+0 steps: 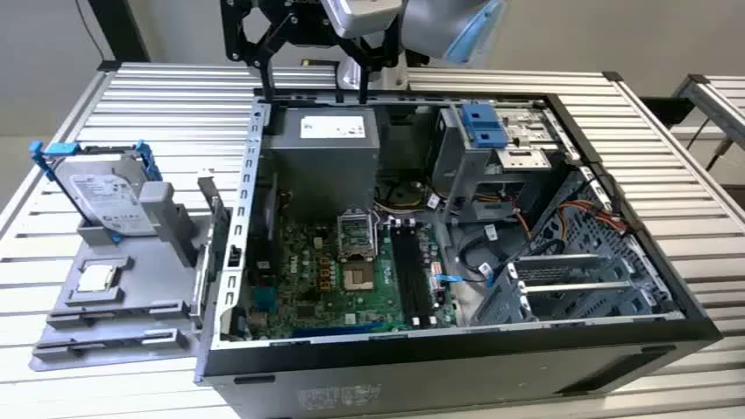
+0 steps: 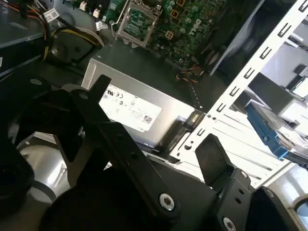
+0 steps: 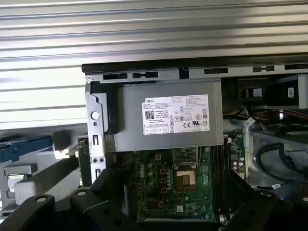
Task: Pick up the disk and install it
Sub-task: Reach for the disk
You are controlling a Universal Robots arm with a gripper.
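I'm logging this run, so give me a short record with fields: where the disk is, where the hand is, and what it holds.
disk: standing on edge in the grey holder, outside the computer case, at the exterior view's left
hand: open, empty, above the power-supply box
disk to hand: apart, not touching
installed: not yet

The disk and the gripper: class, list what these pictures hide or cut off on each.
- Exterior view: the disk has its lower edge hidden behind the grey holder it stands in.
- Second wrist view: the picture's edge cuts off most of the disk.
- Exterior view: the gripper has its upper part cut off by the top edge.
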